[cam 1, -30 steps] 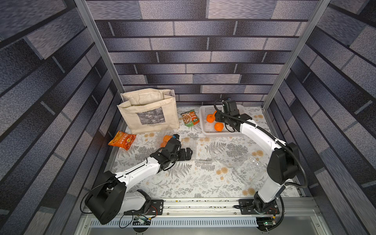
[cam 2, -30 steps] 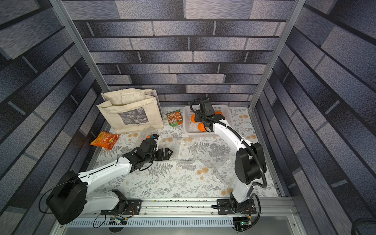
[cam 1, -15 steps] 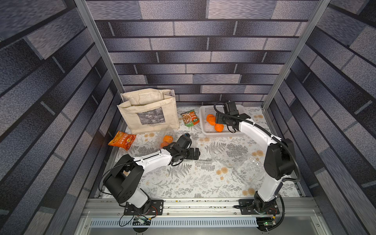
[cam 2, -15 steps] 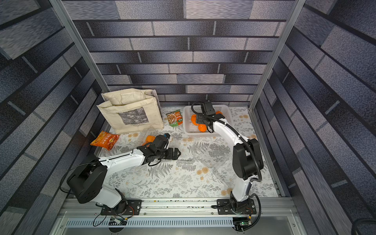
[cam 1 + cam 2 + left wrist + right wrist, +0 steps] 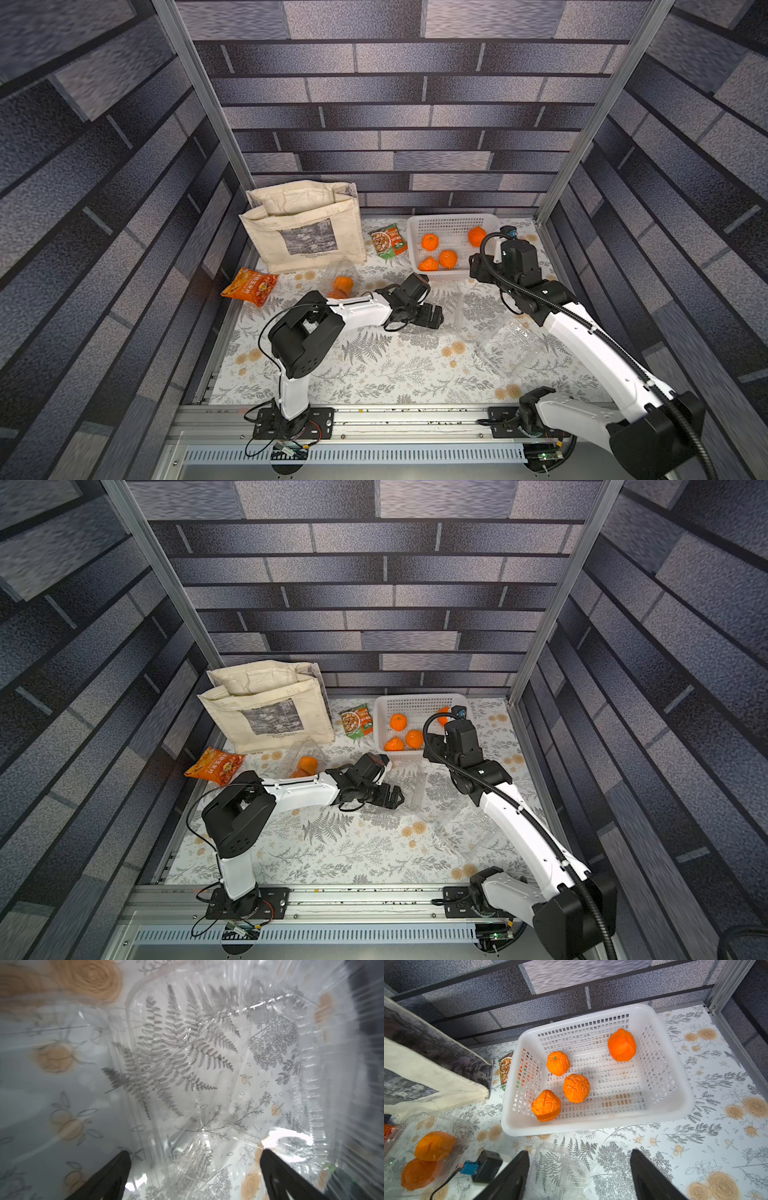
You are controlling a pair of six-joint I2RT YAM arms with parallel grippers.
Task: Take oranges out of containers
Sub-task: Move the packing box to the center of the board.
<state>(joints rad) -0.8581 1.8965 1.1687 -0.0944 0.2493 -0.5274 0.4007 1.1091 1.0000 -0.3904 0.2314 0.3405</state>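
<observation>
Left gripper [image 5: 195, 1153]: fingers spread wide, holding nothing; an empty container [image 5: 207, 1064] lies directly before them at mid-table, contact undetermined. Right gripper [image 5: 579, 1152]: fingers likewise apart and empty, positioned just in front of the white basket [image 5: 591, 1126]. Four oranges [image 5: 576, 1088] lie loose inside that basket. Two further oranges [image 5: 343, 284] sit in a clear container [image 5: 337, 266] beside the cloth bag [image 5: 303, 232]. A third container [image 5: 509, 349], empty, lies on the table near the right arm.
</observation>
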